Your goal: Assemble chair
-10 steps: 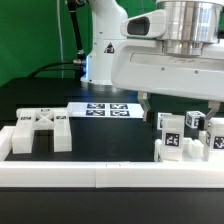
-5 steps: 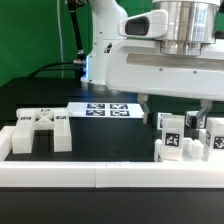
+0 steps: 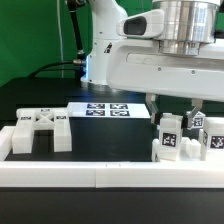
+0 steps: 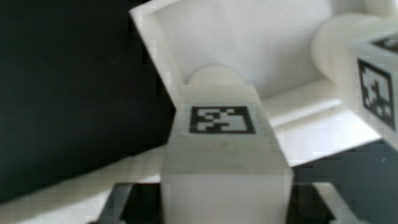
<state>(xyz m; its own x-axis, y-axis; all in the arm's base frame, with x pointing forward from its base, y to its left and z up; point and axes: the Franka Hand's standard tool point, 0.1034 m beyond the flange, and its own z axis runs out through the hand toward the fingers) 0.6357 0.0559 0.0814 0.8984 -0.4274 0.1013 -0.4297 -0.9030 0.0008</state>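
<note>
1. Chair [image 3: 212, 142]: not assembled. Its white tagged parts lie loose on the black table [image 3: 110, 135], behind the rail [image 3: 100, 176].
2. One two-legged frame [image 3: 38, 131] sits at the exterior view's left, well apart from the others. The remaining parts stand close together at that view's right. The marker board [image 3: 100, 108] lies between the two groups, further back.
3. Claw [image 3: 173, 112]: lowered over the right-hand group and straddling an upright post [image 3: 170, 138].
4. In the wrist view the post [image 4: 222, 150] fills the gap between the fingers [image 4: 143, 200], with its tag facing the camera. The jaws already press on it.
5. Handling, by judgement: the parts look rigid, light and not fragile. The matte finish should give fair friction.
6. Hold, by judgement: take the post across its two flat parallel sides. Grip above the rounded end, where the pads would sit square rather than slide off.
7. Risk, by judgement: a neighbouring part [image 4: 370, 75] stands just beside the post, so a skewed lift could knock it over.
</note>
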